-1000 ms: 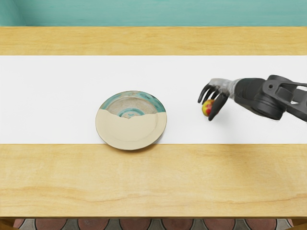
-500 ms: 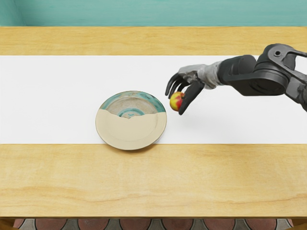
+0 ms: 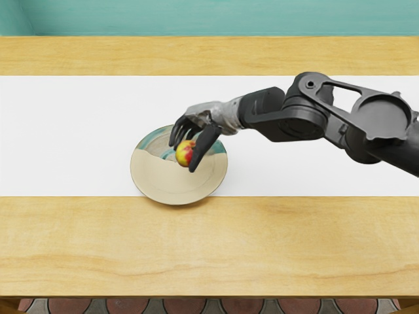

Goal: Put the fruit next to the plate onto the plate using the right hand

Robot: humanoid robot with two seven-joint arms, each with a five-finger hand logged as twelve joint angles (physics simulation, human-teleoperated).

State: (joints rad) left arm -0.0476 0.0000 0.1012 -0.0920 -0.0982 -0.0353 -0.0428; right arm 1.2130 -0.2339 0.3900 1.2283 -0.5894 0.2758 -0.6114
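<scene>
Most of the task looks done, since the right robot hand (image 3: 194, 131), fingers clamped on the fruit (image 3: 185, 152), holds it over the plate (image 3: 152, 186)'s middle, and only setting it down and letting go is left.

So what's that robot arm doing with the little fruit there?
A robot's right hand, reaching in from the right side, has its fingers closed around a small red-and-yellow fruit. It holds the fruit over the middle of a round plate, which sits on a white strip running across a wooden table. The fruit has not been let go, and from this angle I cannot tell whether it touches the plate yet. No other arm shows.
</scene>
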